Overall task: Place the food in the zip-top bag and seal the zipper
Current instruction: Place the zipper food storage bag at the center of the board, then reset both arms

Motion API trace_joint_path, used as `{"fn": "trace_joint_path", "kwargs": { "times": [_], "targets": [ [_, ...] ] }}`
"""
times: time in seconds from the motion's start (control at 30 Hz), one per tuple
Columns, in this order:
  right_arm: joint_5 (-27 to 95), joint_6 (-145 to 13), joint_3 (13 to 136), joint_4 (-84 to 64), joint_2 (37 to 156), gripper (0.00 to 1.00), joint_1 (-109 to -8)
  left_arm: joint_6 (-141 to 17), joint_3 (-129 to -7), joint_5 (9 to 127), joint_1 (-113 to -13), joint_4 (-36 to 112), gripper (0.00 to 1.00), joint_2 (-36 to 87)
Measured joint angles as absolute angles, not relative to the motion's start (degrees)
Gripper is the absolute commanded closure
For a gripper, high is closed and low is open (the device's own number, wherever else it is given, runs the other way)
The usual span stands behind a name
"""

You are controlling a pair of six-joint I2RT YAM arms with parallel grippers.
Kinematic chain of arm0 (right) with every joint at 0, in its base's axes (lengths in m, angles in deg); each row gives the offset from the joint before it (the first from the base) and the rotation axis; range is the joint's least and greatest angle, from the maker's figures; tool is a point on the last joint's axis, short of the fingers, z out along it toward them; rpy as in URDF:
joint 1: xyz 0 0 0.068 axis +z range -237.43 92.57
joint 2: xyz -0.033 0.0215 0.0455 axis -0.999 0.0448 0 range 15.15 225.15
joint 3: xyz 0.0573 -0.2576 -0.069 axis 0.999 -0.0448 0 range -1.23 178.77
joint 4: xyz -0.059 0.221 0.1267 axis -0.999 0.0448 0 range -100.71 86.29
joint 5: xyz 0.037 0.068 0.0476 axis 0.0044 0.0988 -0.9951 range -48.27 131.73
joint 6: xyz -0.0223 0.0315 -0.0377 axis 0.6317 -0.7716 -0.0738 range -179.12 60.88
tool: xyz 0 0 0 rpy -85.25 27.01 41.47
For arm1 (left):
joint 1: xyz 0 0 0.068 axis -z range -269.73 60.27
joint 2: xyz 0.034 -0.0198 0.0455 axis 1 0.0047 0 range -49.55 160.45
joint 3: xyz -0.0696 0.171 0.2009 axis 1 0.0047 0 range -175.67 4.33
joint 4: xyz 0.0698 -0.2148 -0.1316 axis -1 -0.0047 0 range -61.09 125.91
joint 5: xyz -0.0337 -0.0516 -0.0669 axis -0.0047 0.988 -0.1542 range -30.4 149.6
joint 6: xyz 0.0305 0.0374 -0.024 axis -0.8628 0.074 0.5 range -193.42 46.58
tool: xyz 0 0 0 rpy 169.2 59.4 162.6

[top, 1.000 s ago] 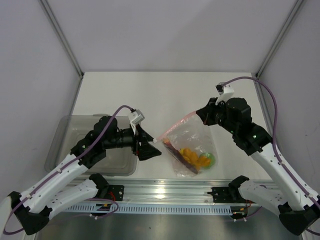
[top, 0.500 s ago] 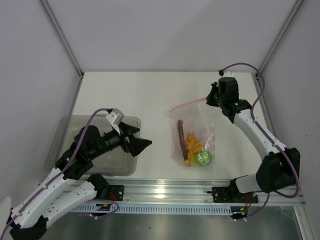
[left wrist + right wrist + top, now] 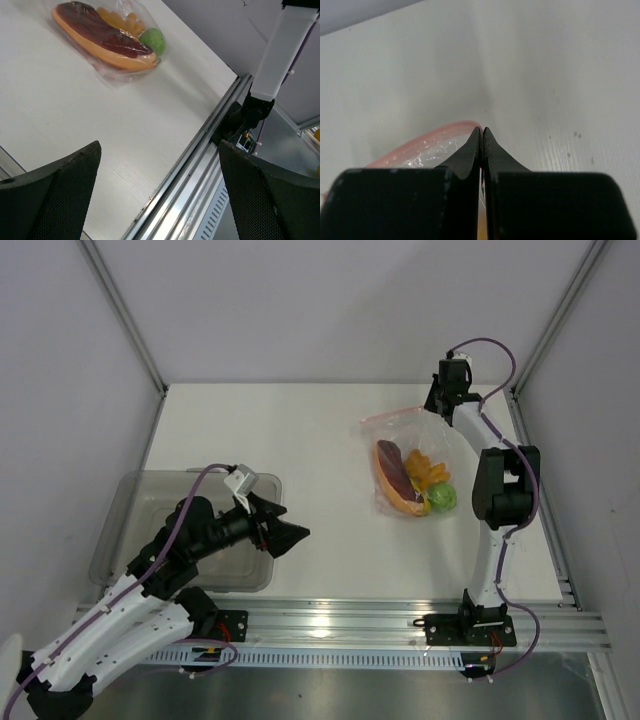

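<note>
from the top camera i saw the zip-top bag (image 3: 415,443) resting on the white table (image 3: 290,440), toward its far right side, with all the food inside it and its far right corner held up by the right gripper. the curved dark-red and orange slice (image 3: 393,474) lay along the bag's left side. the yellow-orange pieces (image 3: 428,471) sat just beside it on the right. the lime-green fruit (image 3: 443,497) was at the bag's near right corner, touching those pieces. the zipper (image 3: 396,415) ran as a thin pink strip along the bag's far edge, from the left corner across to the right gripper (image 3: 436,406).

the right gripper sat at the zipper's right end. on its wrist camera its two black fingers (image 3: 466,155) were pressed flat together. the pink strip curved straight into their tips, so i read the claw as clamped on the end of the zipper. whether the strip was sealed along its whole length, i could not tell.

the left gripper (image 3: 292,524) hung well apart from the bag, just past the right edge of the grey bin (image 3: 140,515), pointing toward the middle of the table. its jaws were spread wide. in the left wrist view the dark fingers (image 3: 55,195) sat at opposite sides of the picture with bare table showing between them. that view also showed the filled bag far ahead. the metal rail (image 3: 200,165) ran along the table's near edge.
</note>
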State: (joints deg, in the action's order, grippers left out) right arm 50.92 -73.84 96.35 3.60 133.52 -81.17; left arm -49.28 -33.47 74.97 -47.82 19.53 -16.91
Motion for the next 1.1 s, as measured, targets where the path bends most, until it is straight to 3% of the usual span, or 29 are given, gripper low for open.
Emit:
{"fn": "trace_joint_path", "kwargs": {
  "times": [0.1,0.23,0.3,0.37,0.43,0.67,0.87,1.1],
  "targets": [
    [52.21,-73.45,101.31,4.91,137.34,1.00,-81.52,-48.38,-33.25,74.99,-47.82,20.88,0.01,-16.32],
    [52.80,-73.21,103.80,7.93,139.35,0.67,-81.57,-47.46,-32.90,75.02,-47.82,21.82,0.00,-15.33],
    [52.80,-72.94,104.70,9.48,139.83,0.57,-81.54,-46.87,-32.79,75.04,-47.82,21.89,0.00,-14.76],
    [53.26,-72.92,105.64,10.90,140.12,0.25,-81.28,-46.30,-32.79,75.10,-47.84,21.93,0.00,-14.26],
    [54.68,-72.59,105.66,11.73,139.90,0.01,-80.76,-45.67,-32.79,75.26,-47.88,21.98,0.00,-13.96],
    [57.35,-73.88,99.87,16.52,131.96,0.01,-77.32,-43.14,-32.64,74.69,-48.12,21.47,0.00,-13.54],
    [60.98,-78.17,80.41,18.20,110.74,0.01,-69.96,-41.63,-32.64,72.85,-48.67,19.00,0.01,-12.27],
    [65.74,-86.45,59.15,21.76,90.85,0.00,-54.18,-38.83,-32.64,68.00,-48.98,15.86,0.00,-10.35]
  ]
}}
